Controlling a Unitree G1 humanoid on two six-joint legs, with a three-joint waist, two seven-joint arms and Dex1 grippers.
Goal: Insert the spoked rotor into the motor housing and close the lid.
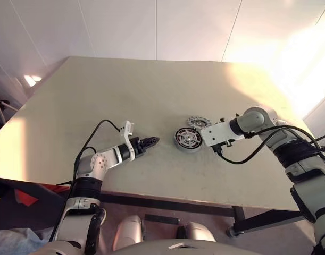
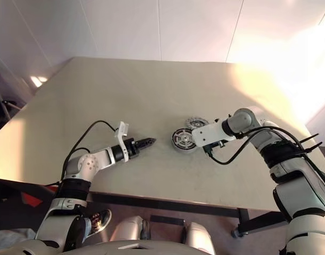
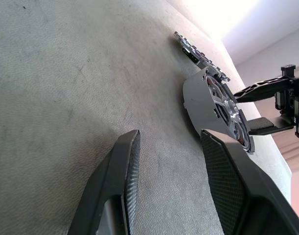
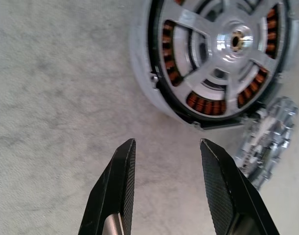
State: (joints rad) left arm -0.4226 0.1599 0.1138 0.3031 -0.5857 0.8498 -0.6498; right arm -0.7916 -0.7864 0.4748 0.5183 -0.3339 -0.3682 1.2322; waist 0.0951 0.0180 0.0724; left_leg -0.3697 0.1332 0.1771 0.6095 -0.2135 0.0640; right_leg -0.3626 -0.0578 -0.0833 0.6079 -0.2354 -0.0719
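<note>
The motor housing (image 1: 188, 139) lies flat on the table a little right of centre. It is a round dark ring with coppery windings (image 4: 205, 104) behind a silvery spoked face, and it has a pale grey outer wall. The spoked rotor (image 1: 198, 122), a small toothed silvery wheel, lies just behind it and touches its rim (image 4: 266, 142). My right gripper (image 4: 166, 142) points down at the table beside the housing, open with nothing between its fingers. My left gripper (image 1: 150, 141) hovers low to the housing's left and points at it. It is open and holds nothing (image 3: 169, 134). The lid is out of view.
The beige table (image 1: 151, 90) stretches wide to the left and behind the parts. Its front edge (image 1: 167, 190) runs close under my arms. A black cable (image 1: 247, 156) loops from my right wrist above the table. White walls stand beyond the far edge.
</note>
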